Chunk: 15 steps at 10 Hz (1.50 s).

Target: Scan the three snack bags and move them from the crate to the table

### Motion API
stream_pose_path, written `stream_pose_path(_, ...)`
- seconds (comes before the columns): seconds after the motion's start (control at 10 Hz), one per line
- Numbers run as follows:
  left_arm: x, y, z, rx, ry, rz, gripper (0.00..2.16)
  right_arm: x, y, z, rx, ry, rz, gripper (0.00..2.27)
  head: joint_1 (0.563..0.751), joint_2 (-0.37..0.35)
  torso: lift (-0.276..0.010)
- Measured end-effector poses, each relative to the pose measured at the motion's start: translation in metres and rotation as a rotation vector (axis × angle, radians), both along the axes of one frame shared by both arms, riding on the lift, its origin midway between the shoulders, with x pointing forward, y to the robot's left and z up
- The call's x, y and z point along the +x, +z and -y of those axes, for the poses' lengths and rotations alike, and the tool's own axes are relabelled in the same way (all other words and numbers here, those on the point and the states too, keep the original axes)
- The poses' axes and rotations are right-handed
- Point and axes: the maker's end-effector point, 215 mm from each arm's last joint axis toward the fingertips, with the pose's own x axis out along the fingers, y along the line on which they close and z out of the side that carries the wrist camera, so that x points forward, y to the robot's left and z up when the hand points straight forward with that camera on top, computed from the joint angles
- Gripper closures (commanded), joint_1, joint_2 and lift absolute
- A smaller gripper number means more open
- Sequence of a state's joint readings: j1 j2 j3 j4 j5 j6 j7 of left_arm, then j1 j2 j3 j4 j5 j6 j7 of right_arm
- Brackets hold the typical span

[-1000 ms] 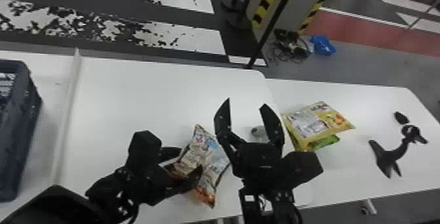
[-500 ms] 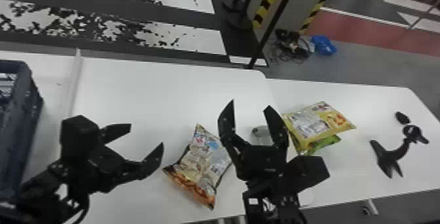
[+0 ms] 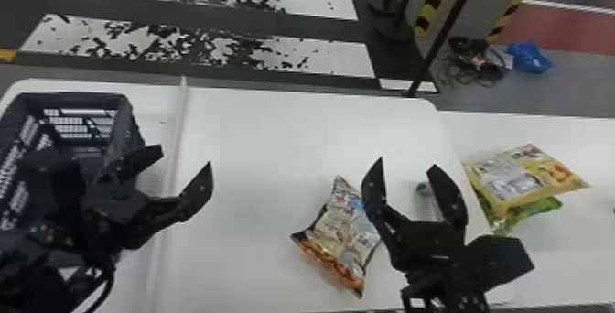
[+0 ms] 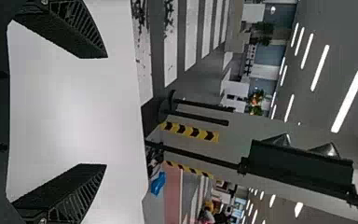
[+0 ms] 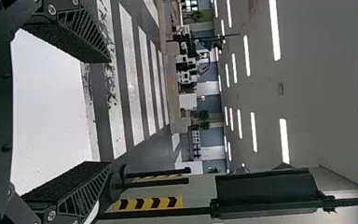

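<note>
Snack bag no. 1, multicol. w/ orange-brown band (image 3: 343, 239): lies flat on white worktop (image 3: 247, 161), btwn the two hands in head view, banded end toward robot, other end pointing away. R finger of neither hand closed on it; overlaps R hand's near finger at one edge in view, contact: can't tell.

Bag no. 2, yellow (image 3: 512, 175), well over to robot's R, resting partly on bag no. 3, green (image 3: 540, 207), which pokes out on the near side.

R hand (image 3: 407, 163): fingers wide apart, hold of nothing, tips pointing away from robot. Small grey obj. (image 3: 424, 191) seen btwn its fingers, partly hidden; type can't tell.

L hand (image 3: 186, 157): also wide apart, hold of nothing, in front of the crate's R side in head view. L wrist view: bare worktop btwn the pads of L hand (image 4: 106, 110).

Dark crate (image 3: 130, 126) w/ slotted walls: at robot's L on worktop, partly hidden by L arm. Pale raised strip (image 3: 179, 120) runs btwn crate and bag no. 1.

Bkgd: floor w/ worn white stripes (image 3: 201, 46), black pole (image 3: 450, 28), tangle of cables (image 3: 476, 62), blue bag (image 3: 528, 56) next to it.Snack bag no. 1, multicol. w/ orange-brown band (image 3: 343, 239): lies on white worktop (image 3: 247, 161), btwn the two hands in head view, banded end toward robot. One edge overlapped by R hand (image 3: 407, 163) in view; contact: can't tell.

Bag no. 2, yellow (image 3: 512, 175): well over to robot's R, lying partly on bag no. 3, green (image 3: 540, 207), which pokes out on near side.

R hand state: fingers wide apart, hold of nothing, tips pointing away from robot. Small grey obj. (image 3: 424, 191) seen btwn its fingers, partly hidden; type can't tell.

L hand (image 3: 186, 157): also wide apart, hold of nothing, near crate's R side in head view. L wrist view: white worktop seen btwn fingers of L hand (image 4: 106, 110).

Dark crate (image 3: 130, 126) w/ slotted walls: on worktop at robot's L, partly hidden by L arm. Pale strip (image 3: 179, 120) runs btwn crate and bag no. 1.

Bkgd: floor w/ worn white stripes (image 3: 201, 46), black pole (image 3: 450, 28), tangle of cables (image 3: 476, 62), blue plastic item (image 3: 528, 56) just beside the tangle.
</note>
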<state>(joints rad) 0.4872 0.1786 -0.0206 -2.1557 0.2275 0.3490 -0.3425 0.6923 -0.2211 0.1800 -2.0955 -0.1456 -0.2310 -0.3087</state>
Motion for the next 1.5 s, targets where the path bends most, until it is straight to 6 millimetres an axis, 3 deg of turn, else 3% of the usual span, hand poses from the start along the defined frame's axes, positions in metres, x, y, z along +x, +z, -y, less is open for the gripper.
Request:
stream_pose_path(0.2, -0.003, 0.030, -0.046, 0.008, 0.124, 0.105, 0.03, -0.003, -0.013, -0.007, 0.004, 0.012, -0.024, 0.11, 0.695, -0.039, -0.062)
stream_pose_path(0.4, -0.007, 0.029, -0.077, -0.005, 0.231, 0.122, 0.03, -0.003, -0.023, -0.013, 0.007, 0.021, -0.038, 0.10, 0.695, 0.021, -0.062)
stream_pose_path(0.6, -0.007, 0.030, -0.093, -0.001, 0.319, 0.126, 0.03, -0.008, -0.040, -0.016, -0.001, 0.036, -0.071, 0.14, 0.695, 0.055, -0.062)
stream_pose_path(0.7, -0.008, 0.030, -0.095, -0.002, 0.330, 0.128, 0.03, -0.014, -0.047, -0.021, -0.001, 0.062, -0.085, 0.53, 0.695, 0.063, -0.062)
stream_pose_path(0.8, -0.009, 0.025, -0.093, -0.005, 0.326, 0.121, 0.03, -0.020, -0.055, -0.035, 0.002, 0.127, -0.100, 1.73, 0.695, 0.078, -0.062)
stream_pose_path(0.9, -0.008, 0.023, -0.088, -0.010, 0.317, 0.118, 0.03, -0.022, -0.073, -0.049, 0.014, 0.183, -0.151, 2.13, 0.695, 0.096, -0.062)
stream_pose_path(1.2, -0.007, 0.015, -0.085, -0.010, 0.302, 0.106, 0.03, -0.034, -0.140, -0.071, 0.083, 0.249, -0.329, 2.19, 0.695, 0.123, -0.062)
stream_pose_path(1.5, -0.005, 0.009, -0.083, -0.011, 0.294, 0.098, 0.03, -0.064, -0.167, -0.098, 0.105, 0.299, -0.418, 2.19, 0.695, 0.173, -0.062)
